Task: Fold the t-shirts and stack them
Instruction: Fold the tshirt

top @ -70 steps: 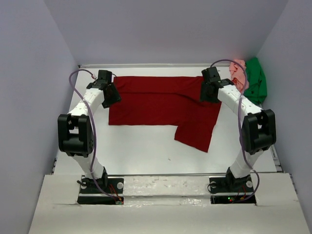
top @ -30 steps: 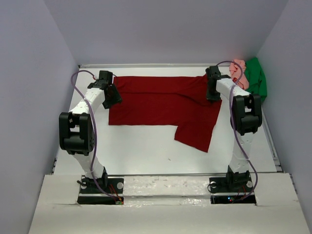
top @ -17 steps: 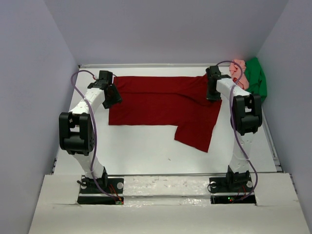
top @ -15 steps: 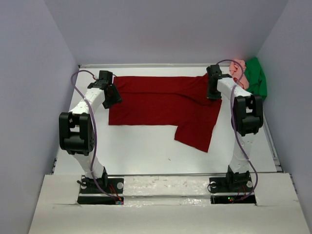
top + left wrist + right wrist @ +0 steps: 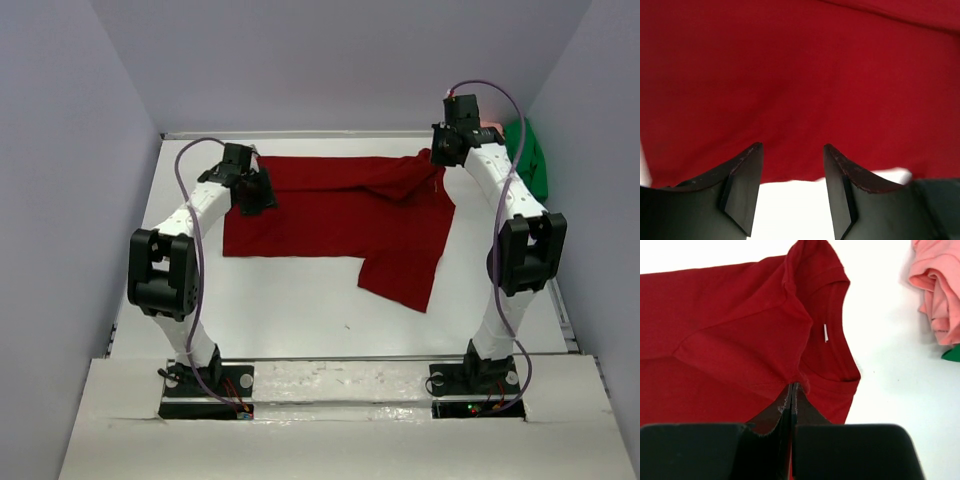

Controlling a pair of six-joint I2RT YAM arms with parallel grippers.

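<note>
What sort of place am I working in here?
Probably a lab test cell, not a home: white table boxed by blank walls, left arm and right arm bolted at its near edge, dark red t-shirt spread on it.

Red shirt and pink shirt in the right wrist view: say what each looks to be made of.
Red shirt: looks like soft matte knit cloth, probably cotton jersey; it puckers into soft folds where the right end effector pinches it, with a stitched collar band. Pink shirt: similar matte cloth, bunched in rounded folds; fibre cannot be told.
</note>
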